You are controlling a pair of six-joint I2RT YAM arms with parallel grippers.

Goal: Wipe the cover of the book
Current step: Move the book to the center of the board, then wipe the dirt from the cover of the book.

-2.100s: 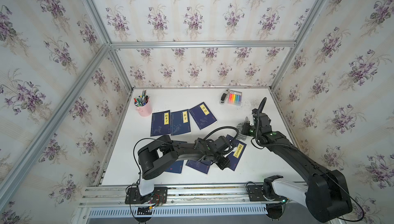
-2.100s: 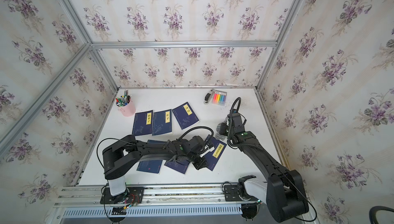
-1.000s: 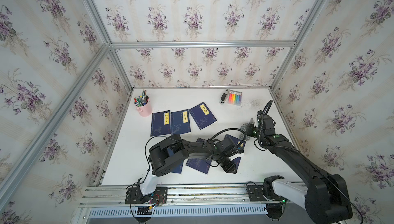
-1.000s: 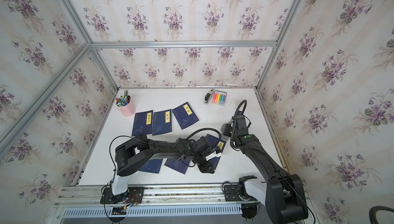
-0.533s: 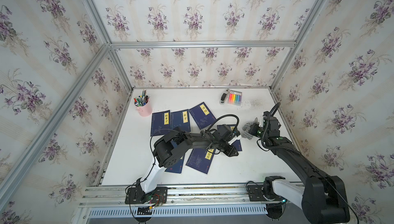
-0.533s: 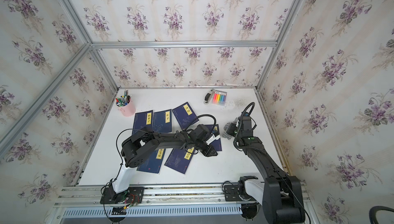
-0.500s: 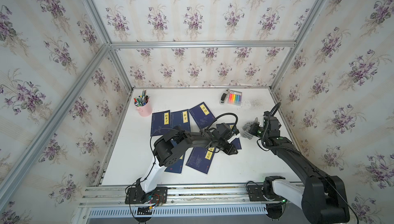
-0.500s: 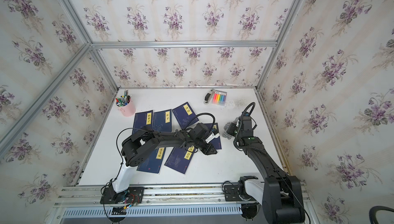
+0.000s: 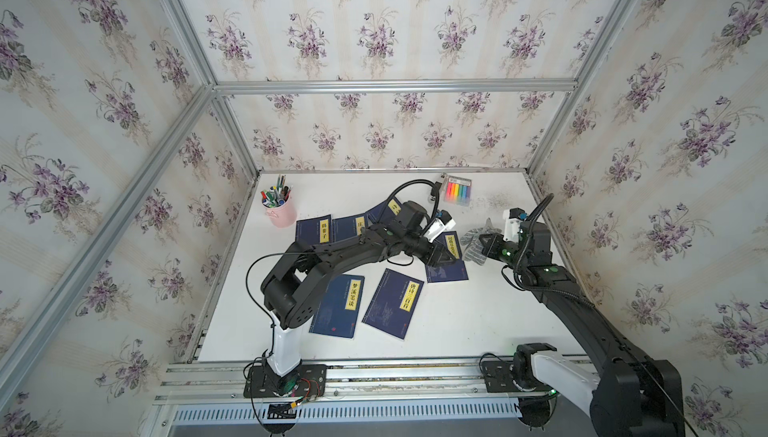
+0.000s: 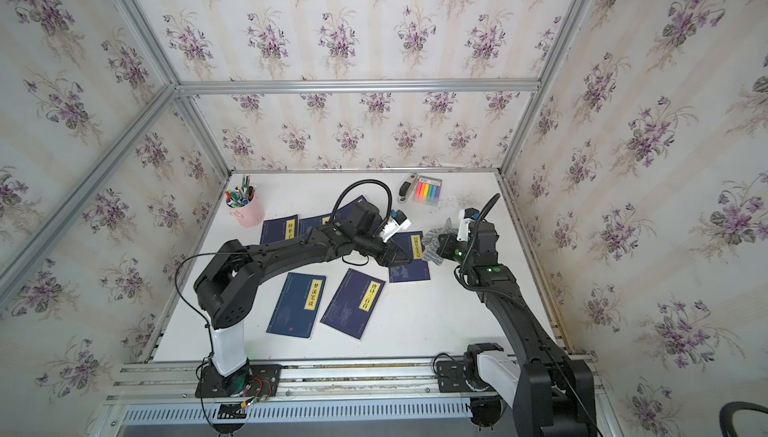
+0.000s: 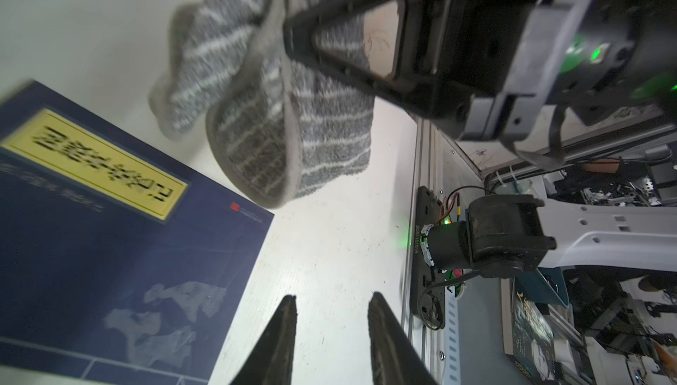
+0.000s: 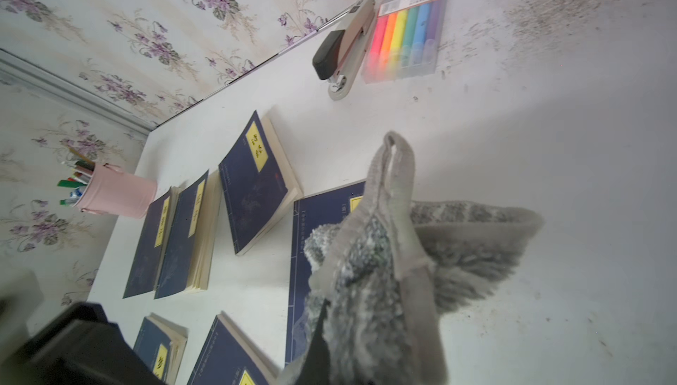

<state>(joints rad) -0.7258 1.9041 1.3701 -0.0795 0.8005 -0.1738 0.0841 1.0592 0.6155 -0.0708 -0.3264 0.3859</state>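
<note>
The right pincer (image 9: 482, 242) was clamped on a grey striped cloth (image 11: 256, 108), which hung from its tips; the dark blue book (image 11: 91, 240) lay flat on the white desk (image 9: 457, 322) just beside that pincer, the cloth's lower fold over the book's edge by the yellow label (image 11: 95, 161); the left pincer (image 11: 331, 300) stood parted and empty, its tips over bare desk just off the book's side.

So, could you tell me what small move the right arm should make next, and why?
Probably lower the right gripper so the grey cloth it pinches lands on the cover of the blue book. The cloth hangs at the book's edge, apparently not pressed on it, and the left gripper is open and empty.
</note>
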